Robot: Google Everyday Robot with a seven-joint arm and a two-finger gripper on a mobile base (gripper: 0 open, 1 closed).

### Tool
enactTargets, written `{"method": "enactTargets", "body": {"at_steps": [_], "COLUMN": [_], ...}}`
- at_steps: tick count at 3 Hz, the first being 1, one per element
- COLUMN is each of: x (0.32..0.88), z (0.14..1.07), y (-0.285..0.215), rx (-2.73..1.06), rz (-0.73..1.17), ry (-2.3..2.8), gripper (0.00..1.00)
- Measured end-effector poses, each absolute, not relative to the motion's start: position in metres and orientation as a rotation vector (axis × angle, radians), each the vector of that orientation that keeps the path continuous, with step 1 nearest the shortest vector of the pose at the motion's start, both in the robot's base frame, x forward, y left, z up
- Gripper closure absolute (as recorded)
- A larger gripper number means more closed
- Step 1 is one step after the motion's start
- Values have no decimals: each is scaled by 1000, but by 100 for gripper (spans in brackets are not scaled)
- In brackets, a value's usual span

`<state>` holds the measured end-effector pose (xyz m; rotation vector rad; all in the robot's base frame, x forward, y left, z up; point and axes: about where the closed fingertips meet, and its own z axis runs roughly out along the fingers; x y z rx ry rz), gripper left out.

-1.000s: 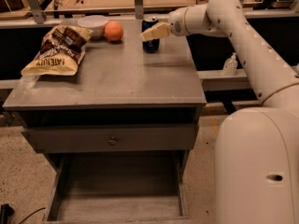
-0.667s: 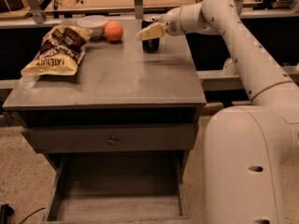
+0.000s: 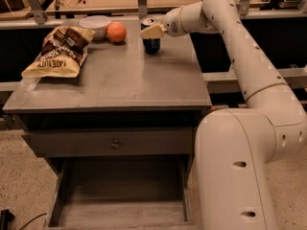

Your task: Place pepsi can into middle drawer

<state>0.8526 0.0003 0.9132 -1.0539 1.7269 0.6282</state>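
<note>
Grey counter fills mid-frame; middle drawer open at bottom. Tool sits against the pepsi can, upper centre; we can't tell whether it's clamped. We judge the can light, stiff, slick, dentable: take it mid-body.

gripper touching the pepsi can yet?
Cannot tell. Camera view: gripper overlaps the pepsi can near its top, at the table rear; neither contact nor gap shows.

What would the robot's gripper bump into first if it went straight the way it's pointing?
The pepsi can. The gripper points toward the picture's left over the cabinet top, right at the can's upper part, maybe touching already. Depth is unclear; past it, the orange would come next.
</note>
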Motion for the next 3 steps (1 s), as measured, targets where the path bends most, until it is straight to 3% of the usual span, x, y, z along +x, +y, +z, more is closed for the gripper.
{"method": "enactTargets", "body": {"at_steps": [1, 2, 3], "x": [843, 809, 747], "z": [917, 947, 974], "y": [2, -10, 0], "rx": [-1087, -1099, -1119], "rz": [670, 753, 911], "ry": [1699, 1643, 1601], "gripper": [88, 100, 100]}}
